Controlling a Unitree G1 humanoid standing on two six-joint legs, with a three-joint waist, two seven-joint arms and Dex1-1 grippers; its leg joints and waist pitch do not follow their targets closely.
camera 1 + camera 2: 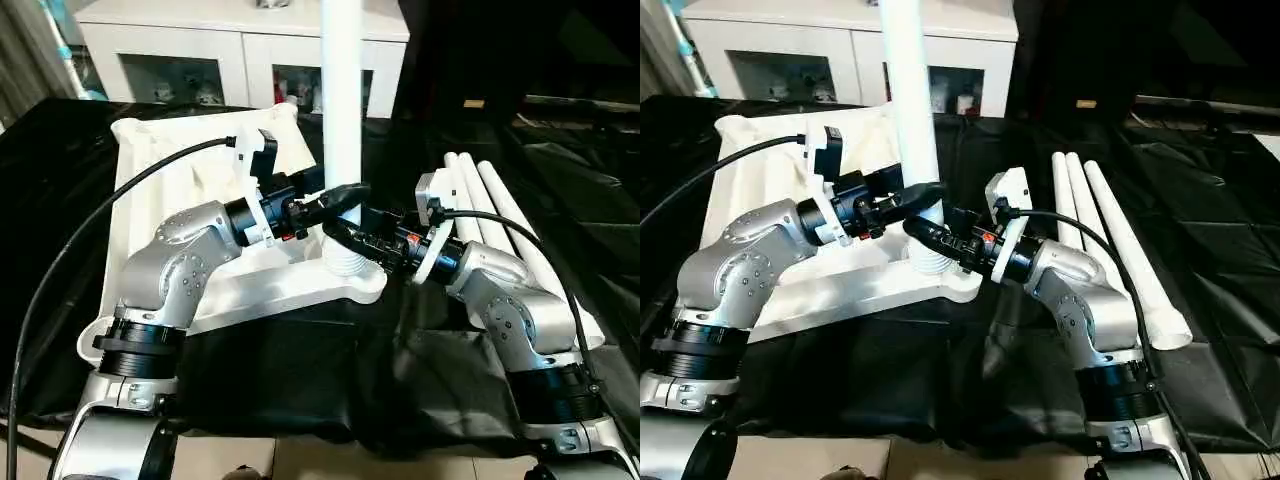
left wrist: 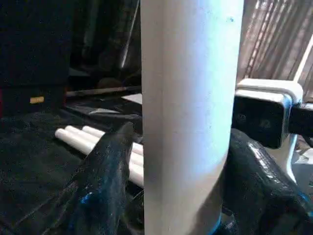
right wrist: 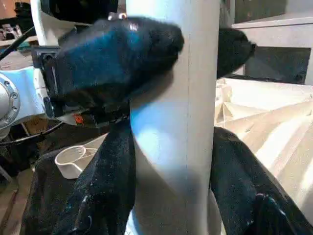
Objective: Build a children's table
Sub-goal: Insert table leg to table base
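The children's table top [image 1: 150, 150] lies upside down on the black cloth, ribbed underside up. One white leg [image 1: 341, 90] stands upright in its near right corner socket [image 1: 345, 264]. My left gripper [image 1: 345, 193] is shut on that leg just above the socket. My right gripper [image 1: 340, 232] is shut on it just below, from the other side. In the left wrist view the leg [image 2: 190, 112] fills the space between my black fingers [image 2: 105, 181]. The right wrist view shows the leg [image 3: 171, 137] with the left gripper's finger [image 3: 117, 54] wrapped around it higher up.
Three loose white legs [image 1: 490, 200] lie side by side on the black cloth to my right. A white cabinet with glass doors [image 1: 200, 40] stands behind the table. The near edge of the draped table runs just below my forearms.
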